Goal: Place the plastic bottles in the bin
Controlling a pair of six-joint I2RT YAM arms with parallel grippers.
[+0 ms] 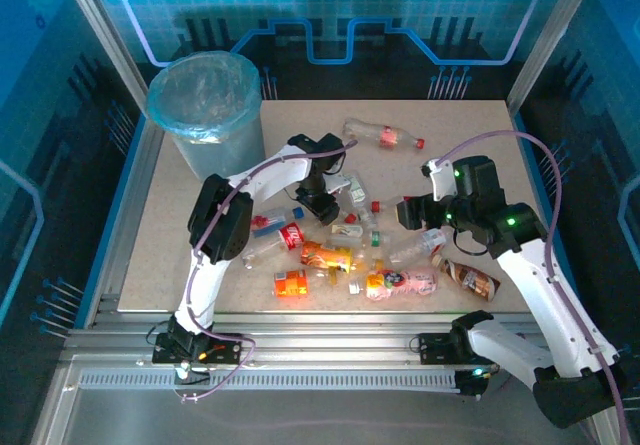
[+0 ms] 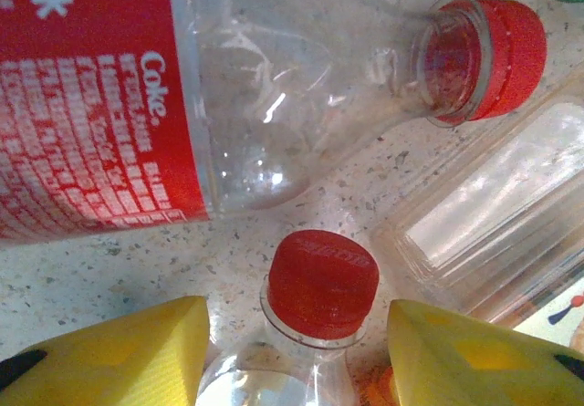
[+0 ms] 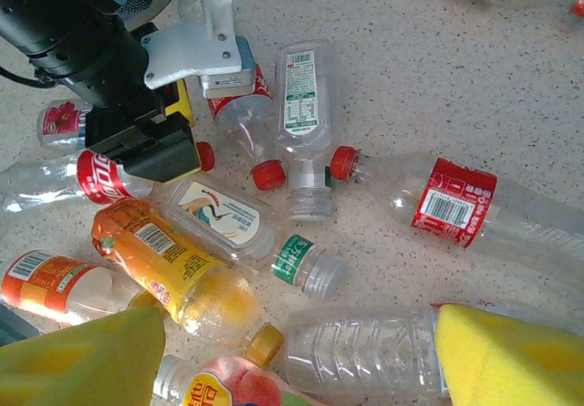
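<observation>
1. Plastic bottles (image 1: 345, 255) lay strewn in a heap on the desk (image 1: 480, 115) between the two arms. A lone bottle (image 1: 385, 135) lay apart at the far side. The bin (image 1: 220, 155) stood at the far left corner, well apart from the heap, and whether it held any bottles I could not tell.
2. Left jaws stood part open, low over the heap. Their yellow pads (image 2: 137, 351) sat astride the neck of a clear red-capped bottle (image 2: 319, 287), with a gap showing on each side of the cap. Nothing was gripped yet.
3. The step in hand seemed to be the pick of that bottle. Closing on the shoulder just below the cap looked wiser than closing on the cap itself, since the neck ring would likely stop a slip.
4. A Coke-labelled bottle (image 2: 228, 105) lay just beyond the cap, and a square clear bottle (image 2: 493, 223) lay just beside one pad. A straight lift, not a drag, would probably have kept both from rolling.
5. Thin empty plastic probably dented easily, so a gentle squeeze would have served.
6. Right jaws hung wide and empty over a ribbed clear bottle (image 3: 365, 356) at the heap's near right. Holding them off until the left arm (image 1: 260, 180) cleared toward the bin seemed the safe course.
</observation>
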